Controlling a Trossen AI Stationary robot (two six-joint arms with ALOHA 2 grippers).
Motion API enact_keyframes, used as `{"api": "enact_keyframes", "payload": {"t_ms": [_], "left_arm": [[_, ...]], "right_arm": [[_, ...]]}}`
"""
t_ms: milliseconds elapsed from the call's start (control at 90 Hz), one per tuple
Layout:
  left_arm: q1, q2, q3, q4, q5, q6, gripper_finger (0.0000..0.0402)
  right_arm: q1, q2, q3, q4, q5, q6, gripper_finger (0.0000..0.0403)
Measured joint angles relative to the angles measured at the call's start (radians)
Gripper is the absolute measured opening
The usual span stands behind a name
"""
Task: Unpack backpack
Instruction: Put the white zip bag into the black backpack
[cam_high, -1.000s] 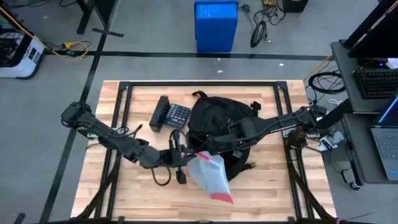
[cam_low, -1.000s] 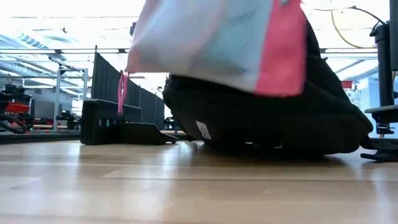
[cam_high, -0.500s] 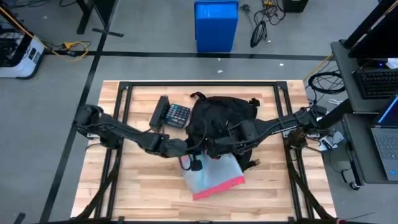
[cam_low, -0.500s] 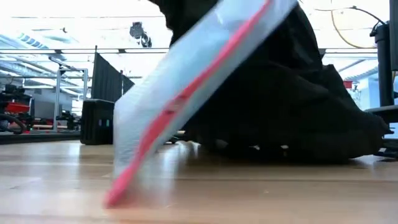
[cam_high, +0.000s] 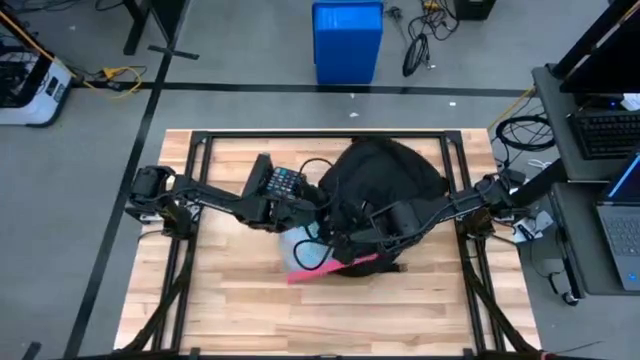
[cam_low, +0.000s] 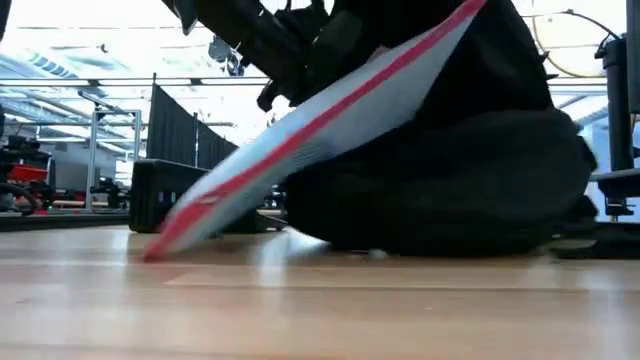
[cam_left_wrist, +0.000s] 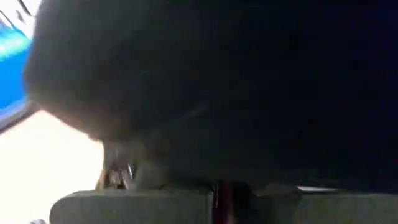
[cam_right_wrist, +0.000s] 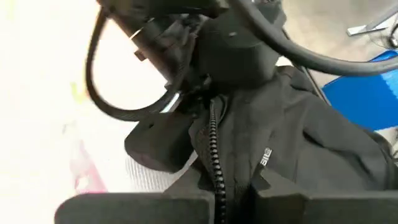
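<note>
Showing backpack (cam_right_wrist: 292, 155) zipper (cam_right_wrist: 214, 158): right wrist view only.

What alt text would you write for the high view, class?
Two dark arms meet at a large black fabric backpack mid-table, where a translucent pouch with a pink edge lies against its front. A black calculator sits beside it on the wooden table.

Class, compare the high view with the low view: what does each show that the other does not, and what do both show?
Only the high view shows the calculator's keys, the blue bin on the floor beyond the table, the laptop, and both arms reaching in from the table's sides. Only the low view shows the pouch tilted, its lower end down near the tabletop, and the room behind. Both show the backpack and the clear pouch with its pink edge.
</note>
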Motion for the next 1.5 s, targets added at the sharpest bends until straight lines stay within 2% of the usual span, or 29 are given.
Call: {"api": "enact_keyframes", "payload": {"t_ms": [67,156,378,522,789,1044,1300,1500], "left_arm": [[-0.001,0.0,0.0,-0.013,0.058,-0.049,0.0],[-0.007,0.0,0.0,0.012,0.082,-0.071,0.0],[-0.004,0.001,0.002,0.09,0.15,-0.043,0.0],[0.0,0.025,0.004,0.055,0.105,-0.049,0.0],[0.005,0.06,0.006,0.053,0.098,-0.071,0.0],[0.006,0.062,0.006,0.052,0.097,-0.047,0.0],[0.005,0.062,0.006,0.05,0.103,-0.035,0.0],[0.006,0.063,0.007,0.054,0.114,-0.012,0.0]], "right_arm": [[0.0,0.0,0.0,0.001,-0.006,0.0,0.0],[0.0,0.005,0.0,0.008,-0.015,-0.001,0.0],[0.0,0.017,-0.026,0.062,-0.043,-0.01,0.0],[-0.001,0.02,-0.068,0.095,-0.044,-0.021,0.0],[-0.001,0.031,-0.07,0.092,-0.048,-0.045,0.0002],[0.015,0.026,-0.069,0.081,-0.048,-0.145,0.0062],[0.137,0.026,-0.069,0.052,-0.037,-0.198,0.0104],[0.277,0.035,-0.067,0.007,-0.034,-0.137,0.0118]]}}
